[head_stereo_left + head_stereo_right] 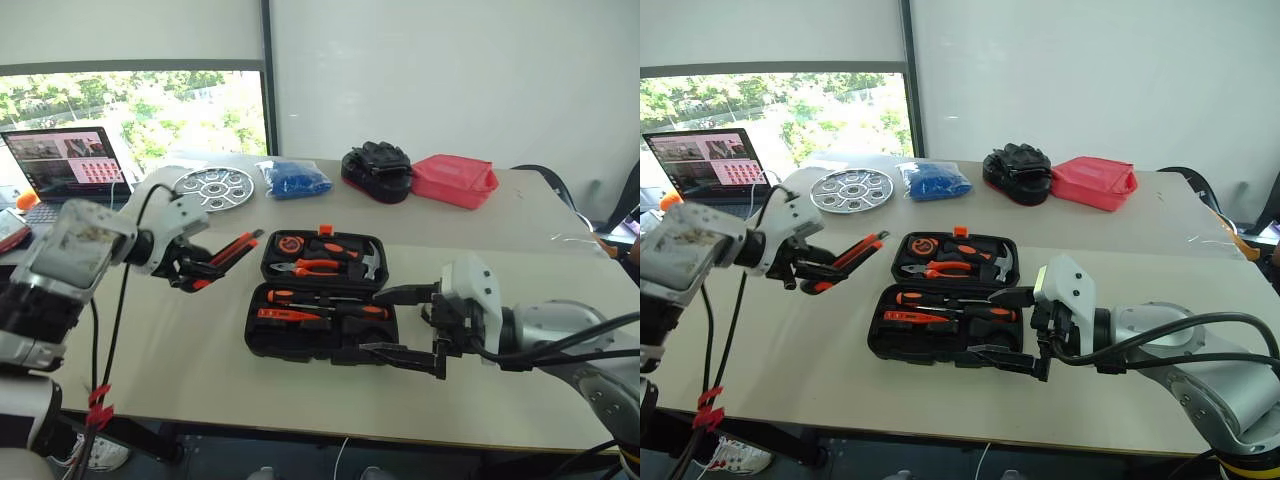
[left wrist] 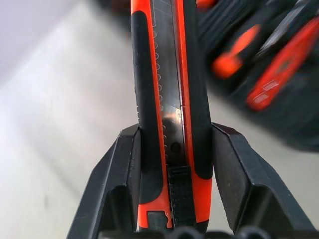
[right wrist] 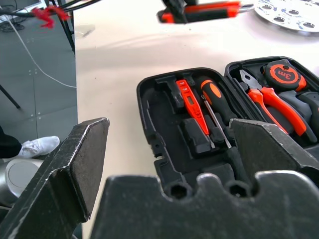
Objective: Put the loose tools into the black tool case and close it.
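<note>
My left gripper (image 1: 200,270) is shut on the long orange-and-black utility knife (image 1: 233,251), holding it in the air above the table, left of the black tool case (image 1: 262,347). In the left wrist view the knife (image 2: 169,89) sits clamped between both fingers. The case lies open. Its near half holds a screwdriver (image 3: 212,94) and a slim orange tool (image 3: 192,107); its far half holds pliers, a tape measure and a hammer. My right gripper (image 1: 395,322) stands open at the case's right front corner, with nothing between its fingers.
At the table's far side are a laptop (image 1: 65,165), a round metal plate (image 1: 213,187), a blue bag (image 1: 293,178), a black glove pile (image 1: 378,168) and a red container (image 1: 455,180). Cables with red tape (image 1: 98,405) hang at the front left edge.
</note>
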{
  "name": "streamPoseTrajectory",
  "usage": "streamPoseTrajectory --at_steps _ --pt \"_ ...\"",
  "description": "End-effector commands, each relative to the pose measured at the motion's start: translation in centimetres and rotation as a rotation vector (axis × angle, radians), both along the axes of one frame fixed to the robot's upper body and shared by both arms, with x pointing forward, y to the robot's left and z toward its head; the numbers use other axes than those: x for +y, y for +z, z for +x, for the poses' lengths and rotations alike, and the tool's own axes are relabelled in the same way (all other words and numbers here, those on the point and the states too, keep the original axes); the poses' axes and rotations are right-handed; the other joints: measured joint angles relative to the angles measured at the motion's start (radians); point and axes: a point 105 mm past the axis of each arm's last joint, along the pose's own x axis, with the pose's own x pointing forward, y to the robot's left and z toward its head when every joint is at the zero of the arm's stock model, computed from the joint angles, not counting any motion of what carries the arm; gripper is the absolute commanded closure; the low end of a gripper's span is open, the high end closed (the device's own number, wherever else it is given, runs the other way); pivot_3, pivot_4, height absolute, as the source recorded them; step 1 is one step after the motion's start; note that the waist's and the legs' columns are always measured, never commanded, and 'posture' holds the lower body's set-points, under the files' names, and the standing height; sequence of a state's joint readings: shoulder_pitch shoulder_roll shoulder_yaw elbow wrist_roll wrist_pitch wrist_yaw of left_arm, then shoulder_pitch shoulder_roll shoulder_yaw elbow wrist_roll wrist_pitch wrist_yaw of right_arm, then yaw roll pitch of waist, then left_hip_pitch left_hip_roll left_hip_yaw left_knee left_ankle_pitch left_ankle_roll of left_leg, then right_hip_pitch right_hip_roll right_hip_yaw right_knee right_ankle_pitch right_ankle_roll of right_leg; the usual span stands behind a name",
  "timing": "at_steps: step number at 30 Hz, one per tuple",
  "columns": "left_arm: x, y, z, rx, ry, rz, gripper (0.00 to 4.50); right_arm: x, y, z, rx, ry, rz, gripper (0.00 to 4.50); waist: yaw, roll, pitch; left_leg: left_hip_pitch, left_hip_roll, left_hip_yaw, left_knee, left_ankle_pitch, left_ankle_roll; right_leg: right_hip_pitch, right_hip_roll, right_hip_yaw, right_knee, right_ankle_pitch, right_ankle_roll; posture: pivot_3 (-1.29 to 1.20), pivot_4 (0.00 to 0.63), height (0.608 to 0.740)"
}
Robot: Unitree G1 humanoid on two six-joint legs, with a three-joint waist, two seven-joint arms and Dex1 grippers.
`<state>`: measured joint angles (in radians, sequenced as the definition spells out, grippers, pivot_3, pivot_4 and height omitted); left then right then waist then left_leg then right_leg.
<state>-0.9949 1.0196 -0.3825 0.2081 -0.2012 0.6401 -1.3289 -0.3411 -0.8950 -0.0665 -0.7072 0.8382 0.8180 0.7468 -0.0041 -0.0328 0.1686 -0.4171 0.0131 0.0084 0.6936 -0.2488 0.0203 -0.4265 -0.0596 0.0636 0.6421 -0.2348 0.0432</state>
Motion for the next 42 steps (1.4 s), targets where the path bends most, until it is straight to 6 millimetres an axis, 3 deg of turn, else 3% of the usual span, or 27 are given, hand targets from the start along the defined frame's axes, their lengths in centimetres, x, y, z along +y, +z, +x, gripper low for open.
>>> streamPoseTrajectory --at_steps 1,7,14,20,26,32,37,39,40,42 --pt "-3.4 -0.2 -0.1 -0.02 -0.21 0.146 2.89 0.0 0.8 -0.2 -0.049 0.01 -0.006 0.0 0.002 0.0 0.0 0.0 0.0 0.0 0.0 0.0 0.0 0.0 0.0 0.0 0.0 0.0 0.0 0.0 0.15 0.74" --pt "-7.7 -3.2 -2.0 0.096 -0.434 0.259 2.89 0.1 0.8 -0.4 -0.049 0.007 -0.007 0.0 -0.007 -0.001 0.0 0.0 0.0 0.0 0.001 0.0 0.0 0.0 0.001 0.001 0.001 0.0 0.0 0.0 0.15 0.74" --pt "-10.9 -6.0 -2.1 0.118 -0.417 0.335 2.89 0.1 0.4 -0.9 -0.036 -0.021 -0.002 0.0 -0.01 -0.001 0.001 0.001 0.0 -0.003 0.002 0.0 0.0 0.0 0.001 0.001 0.004 0.0 0.0 0.0 0.15 0.74" --pt "-11.6 -7.4 -3.7 0.188 -0.41 0.33 2.89 0.0 0.4 -1.1 -0.033 -0.046 0.01 0.0 -0.012 -0.001 0.001 0.001 0.0 -0.006 0.002 0.0 0.0 0.0 0.001 0.001 0.004 0.0 0.0 0.0 0.15 0.74" --pt "-10.4 -8.2 -4.0 0.168 -0.446 0.381 2.89 0.0 0.4 -1.2 -0.028 -0.053 0.013 0.0 -0.012 -0.001 0.0 0.003 0.0 -0.007 0.002 0.0 0.0 0.001 0.001 0.002 0.005 0.0 0.0 0.0 0.15 0.74" --pt "-10.4 -8.8 -3.4 0.176 -0.423 0.381 2.89 0.1 0.3 -1.1 -0.027 -0.051 0.015 0.0 -0.01 -0.001 0.0 0.003 0.0 -0.006 0.002 0.0 0.0 0.002 0.001 0.002 0.005 0.0 0.0 0.0 0.15 0.74" --pt "-10.8 -8.9 -4.2 0.223 -0.44 0.352 2.89 0.2 0.3 -1.1 -0.026 -0.042 0.011 0.0 -0.008 -0.001 0.0 0.004 0.0 -0.006 0.002 0.0 0.0 0.003 0.001 0.002 0.005 0.0 0.0 0.0 0.15 0.74" --pt "-10.8 -8.7 -4.3 0.222 -0.444 0.35 1.89 0.1 0.3 -1.0 -0.027 -0.041 0.01 0.0 -0.008 -0.001 0.0 0.004 0.0 -0.006 0.002 0.0 0.0 0.003 0.001 0.002 0.005 0.0 0.001 0.0 0.15 0.74" --pt "-10.7 -8.7 -4.3 0.222 -0.444 0.349 1.79 0.1 0.3 -1.0 -0.026 -0.041 0.01 0.0 -0.009 -0.001 0.0 0.004 0.0 -0.006 0.002 0.0 0.0 0.003 0.001 0.002 0.005 0.0 0.0 0.0 0.15 0.74" --pt "-10.7 -8.2 -4.2 0.221 -0.434 0.335 1.0 0.1 0.1 -1.0 -0.025 -0.037 0.007 0.0 -0.01 -0.001 0.0 0.004 0.0 -0.006 0.002 0.0 0.0 0.002 0.001 0.002 0.005 0.0 0.0 0.0 0.15 0.74"
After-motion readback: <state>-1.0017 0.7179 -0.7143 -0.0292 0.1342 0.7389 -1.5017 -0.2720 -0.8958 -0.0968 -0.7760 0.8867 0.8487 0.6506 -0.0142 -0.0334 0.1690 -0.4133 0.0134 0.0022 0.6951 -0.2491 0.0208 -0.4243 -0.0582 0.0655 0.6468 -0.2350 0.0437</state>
